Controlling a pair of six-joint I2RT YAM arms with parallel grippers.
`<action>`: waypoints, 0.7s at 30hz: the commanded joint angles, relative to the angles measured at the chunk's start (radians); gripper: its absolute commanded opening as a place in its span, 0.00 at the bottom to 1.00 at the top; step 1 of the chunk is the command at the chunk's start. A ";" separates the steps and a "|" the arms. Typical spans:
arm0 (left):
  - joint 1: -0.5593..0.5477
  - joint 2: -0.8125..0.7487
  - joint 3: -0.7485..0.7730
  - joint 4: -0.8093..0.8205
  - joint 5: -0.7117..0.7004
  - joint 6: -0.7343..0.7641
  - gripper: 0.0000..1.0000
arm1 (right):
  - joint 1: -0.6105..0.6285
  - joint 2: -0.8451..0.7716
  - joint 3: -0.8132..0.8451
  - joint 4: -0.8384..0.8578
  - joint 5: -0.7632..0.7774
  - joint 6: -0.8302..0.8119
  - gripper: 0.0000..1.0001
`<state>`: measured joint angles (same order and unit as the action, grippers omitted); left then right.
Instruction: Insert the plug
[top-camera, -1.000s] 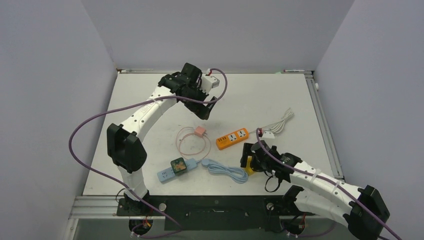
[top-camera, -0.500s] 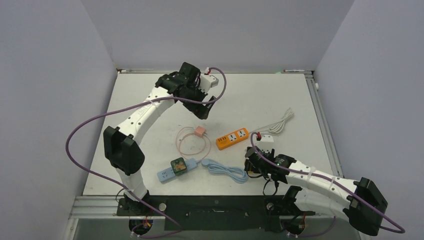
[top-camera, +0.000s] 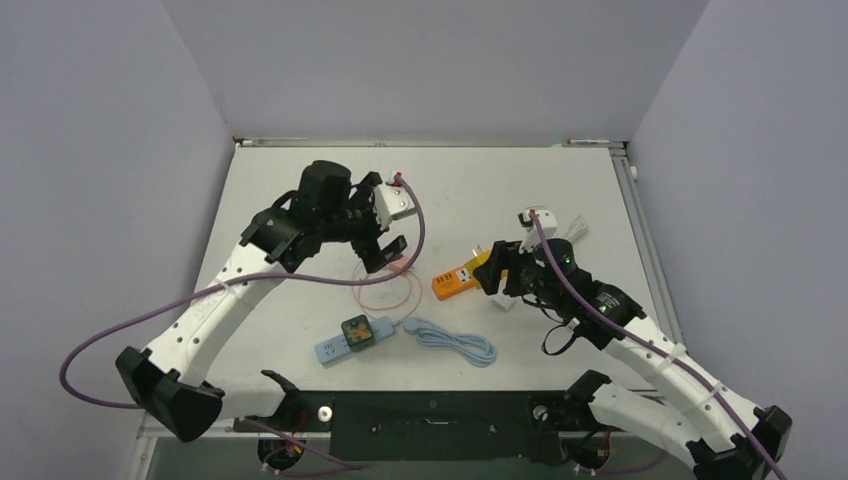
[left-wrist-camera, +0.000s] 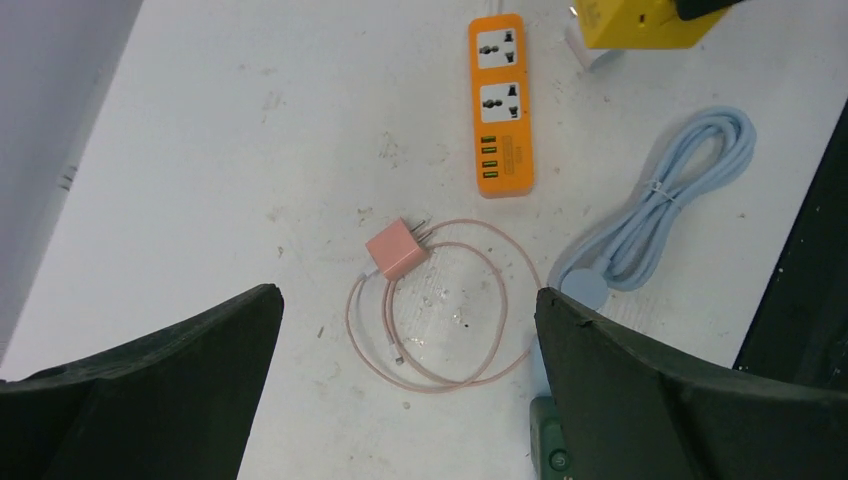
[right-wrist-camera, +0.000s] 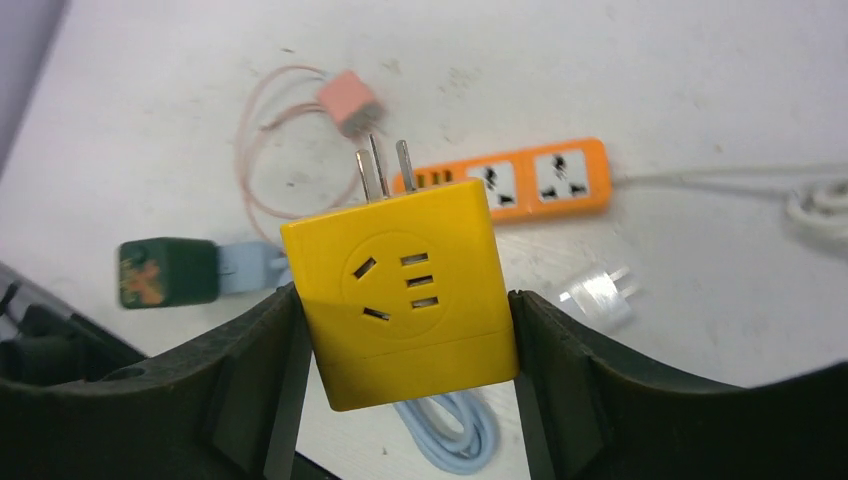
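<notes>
- Clamped in right gripper (right-wrist-camera: 400, 345): yellow adapter (right-wrist-camera: 400, 290), prongs (right-wrist-camera: 380, 170) pointing away.
- Just beyond the prongs: orange power strip (right-wrist-camera: 510, 180), flat on table (right-wrist-camera: 700, 80), long axis crosswise to them; nearer this arm.
- Farther left: left gripper (left-wrist-camera: 405, 300), spread wide, empty, above pink charger (left-wrist-camera: 396, 250).

I find no text, brand or number that reads in any view. Orange power strip (left-wrist-camera: 500, 103): dark marks around the sockets, too small to make out. Yellow adapter cube (right-wrist-camera: 405, 290), clamped in my right pincer (right-wrist-camera: 405, 320): the face shows only socket slots, no print. Green cube (right-wrist-camera: 165, 272): blotchy orange pattern on one face, blurred, no letters I can tell. Pink charger (left-wrist-camera: 396, 250): plain top, nothing legible.
</notes>
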<state>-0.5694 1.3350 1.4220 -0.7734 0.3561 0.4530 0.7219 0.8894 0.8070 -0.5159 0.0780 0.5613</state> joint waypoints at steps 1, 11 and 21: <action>-0.062 -0.117 -0.072 0.116 0.075 0.193 0.96 | -0.037 -0.110 0.007 0.230 -0.378 -0.220 0.40; -0.221 -0.225 -0.154 0.110 0.050 0.227 0.96 | -0.037 -0.245 -0.174 0.561 -0.657 -0.472 0.46; -0.270 -0.314 -0.255 0.156 0.132 0.320 0.96 | -0.037 -0.036 -0.017 0.458 -0.830 -0.489 0.31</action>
<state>-0.8124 1.0767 1.2091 -0.6765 0.4271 0.6777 0.6823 0.8059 0.6819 -0.1112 -0.6292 0.0883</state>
